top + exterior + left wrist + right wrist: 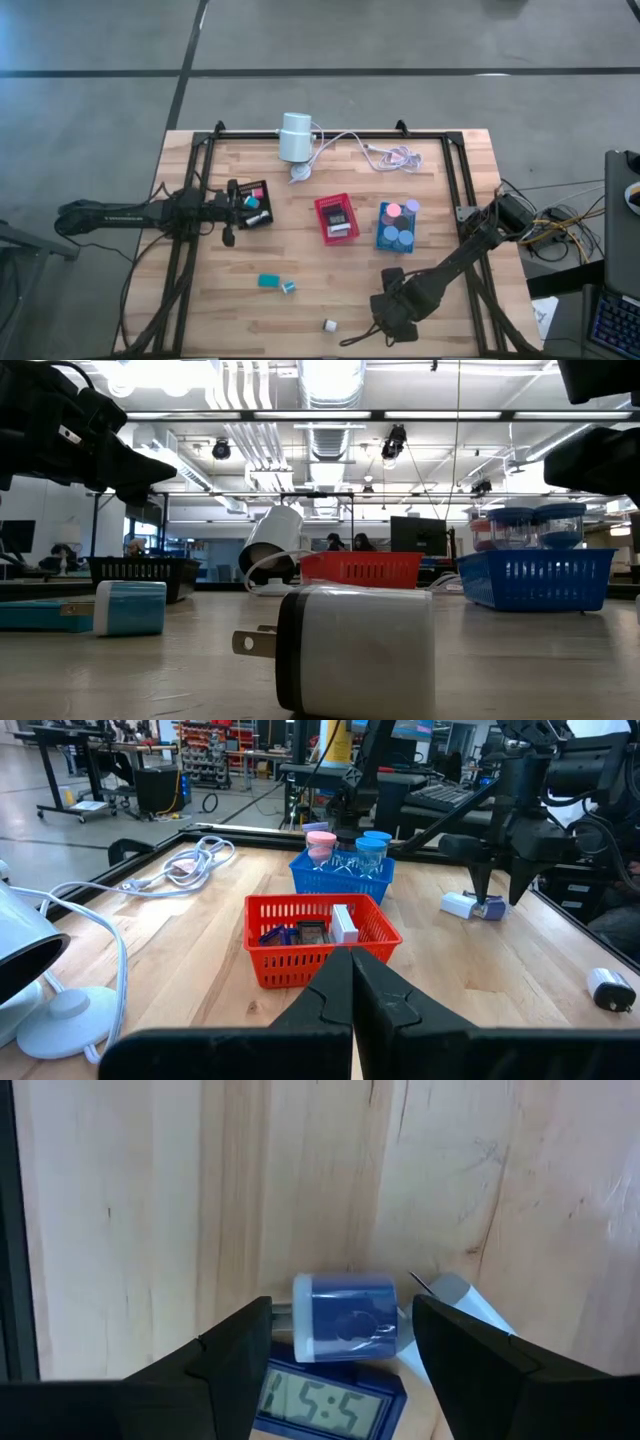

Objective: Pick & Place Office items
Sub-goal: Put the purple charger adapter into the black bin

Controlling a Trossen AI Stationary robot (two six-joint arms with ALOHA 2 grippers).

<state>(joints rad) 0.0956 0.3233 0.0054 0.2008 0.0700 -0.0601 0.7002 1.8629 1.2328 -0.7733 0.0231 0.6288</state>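
Observation:
My right gripper [392, 300] [342, 1308] points down near the table's front right, open. Its fingers stand on either side of a small blue-wrapped block [345, 1320], clear of it. The block lies beside a little digital clock [320, 1400] and a white piece [462, 1295]. In the left wrist view the same gripper [500, 890] hovers just over these pieces [472, 906]. My left gripper [352, 982] [240, 200] waits shut over the black tray [253, 203]. A teal block [268, 281], a small white-and-teal block [288, 287] and a white plug charger [329, 325] [355, 660] lie loose on the wood.
The red tray [337, 217] holds some pieces, and the blue tray [398, 225] holds clear jars with pink, lilac and blue lids; both stand mid-table. A white cylinder [296, 137] and its cables [385, 152] lie at the far edge. A black frame rail [455, 190] runs along the right side.

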